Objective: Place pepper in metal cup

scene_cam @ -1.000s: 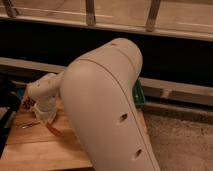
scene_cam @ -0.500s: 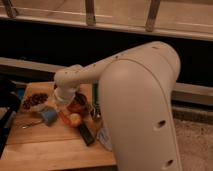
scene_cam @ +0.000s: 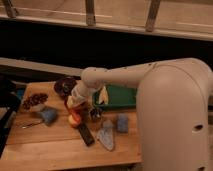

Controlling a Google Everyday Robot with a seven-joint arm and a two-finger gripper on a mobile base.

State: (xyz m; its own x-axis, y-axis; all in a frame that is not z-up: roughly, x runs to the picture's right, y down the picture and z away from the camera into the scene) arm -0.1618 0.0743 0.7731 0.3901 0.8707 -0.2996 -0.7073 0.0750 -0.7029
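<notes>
The gripper (scene_cam: 75,103) hangs well above the left-middle of the table (scene_cam: 50,147), its fingers closed together, at the end of the white arm (scene_cam: 115,77) that reaches in from the right. A red streak at its tip, on the left side, looks like the pepper (scene_cam: 69,106), but it blurs into other red there, so I cannot tell whether it is pinched or only lies beside the fingers. A round fruit (scene_cam: 75,119) sits just below, and the cup (scene_cam: 95,114) stands just right of that, in front of the green tray (scene_cam: 120,97). The pepper should be light and fairly firm, with smooth, waxy skin that can slip and a slight curve that can make it roll or twist in a pinch. A hold across the thicker middle, jaws square to its length, seems safest; the thin tip gives little to grip. The cup's mouth is narrow, so the pepper likely needs to go in end first.
</notes>
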